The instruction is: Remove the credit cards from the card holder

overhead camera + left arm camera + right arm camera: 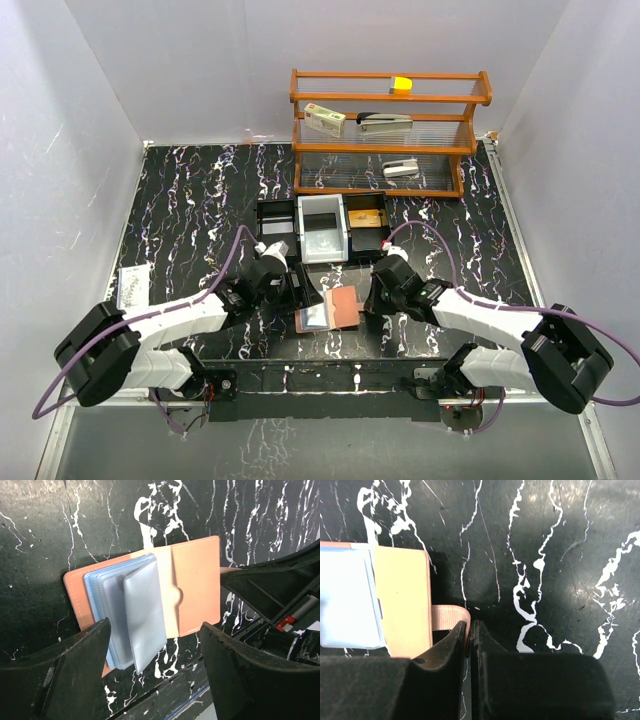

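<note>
The card holder [335,307] lies open on the black marbled table between the two arms. Its salmon-brown cover [197,585] is spread flat and pale blue-grey sleeves [135,615] stand up from the spine. No credit cards show plainly; the sleeves hide what they hold. My left gripper [155,630] is open, its two black fingers [75,665] straddling the near edge of the sleeves. My right gripper [471,627] is shut on the holder's small salmon ribbon loop [447,616] at its right edge.
Black and white trays [322,232] stand in a row just behind the holder, one with a tan card-like item [366,218]. A wooden shelf [385,150] with small objects is at the back. A paper packet [132,285] lies at the left. The right gripper's finger [270,580] is close beside the holder.
</note>
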You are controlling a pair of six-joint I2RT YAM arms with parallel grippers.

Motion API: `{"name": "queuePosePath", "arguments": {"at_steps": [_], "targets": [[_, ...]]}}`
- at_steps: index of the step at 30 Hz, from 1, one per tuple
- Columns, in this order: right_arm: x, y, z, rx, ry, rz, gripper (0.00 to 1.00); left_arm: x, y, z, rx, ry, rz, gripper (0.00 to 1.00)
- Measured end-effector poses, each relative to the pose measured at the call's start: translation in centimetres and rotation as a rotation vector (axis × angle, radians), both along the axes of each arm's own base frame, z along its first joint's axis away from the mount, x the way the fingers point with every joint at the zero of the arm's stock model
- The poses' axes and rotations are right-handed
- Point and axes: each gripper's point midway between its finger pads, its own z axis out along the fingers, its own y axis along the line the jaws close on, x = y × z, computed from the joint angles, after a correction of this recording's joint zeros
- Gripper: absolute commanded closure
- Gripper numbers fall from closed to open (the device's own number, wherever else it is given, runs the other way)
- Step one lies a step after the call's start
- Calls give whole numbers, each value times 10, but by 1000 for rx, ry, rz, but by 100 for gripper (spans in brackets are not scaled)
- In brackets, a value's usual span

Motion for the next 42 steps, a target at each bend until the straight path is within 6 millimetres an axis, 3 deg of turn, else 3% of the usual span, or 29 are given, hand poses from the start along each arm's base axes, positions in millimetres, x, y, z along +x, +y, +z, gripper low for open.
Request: {"name": "queuePosePath", "arguments": {"at_steps": [4,9,13,19,22,29,33,39,42], "targets": [[-8,-4,-6,-5,19,18,95,-2,-4,-12,-13,31,1,43],[-13,1,-9,27,25,50,93,2,-16,-1,-81,-1,-17,56],[-17,2,-9,46,28,62,93,1,-23,5,-116,-5,-47,57],[-19,5,-7,61,36,79,82,-4,-44,1,-158,41,-124,60],[-14,10,3,74,25,81,62,-7,-51,-4,-170,63,-152,62],[8,29,60,170,-82,72,46,-10,-57,-6,-188,78,-170,66],[17,34,83,199,-114,50,49,-13,-59,-12,-183,97,-183,63],[21,45,103,240,-123,69,75,-17,-64,-15,-198,114,-207,62],[20,59,102,272,-87,110,81,-20,-66,-15,-204,117,-223,59]]}}
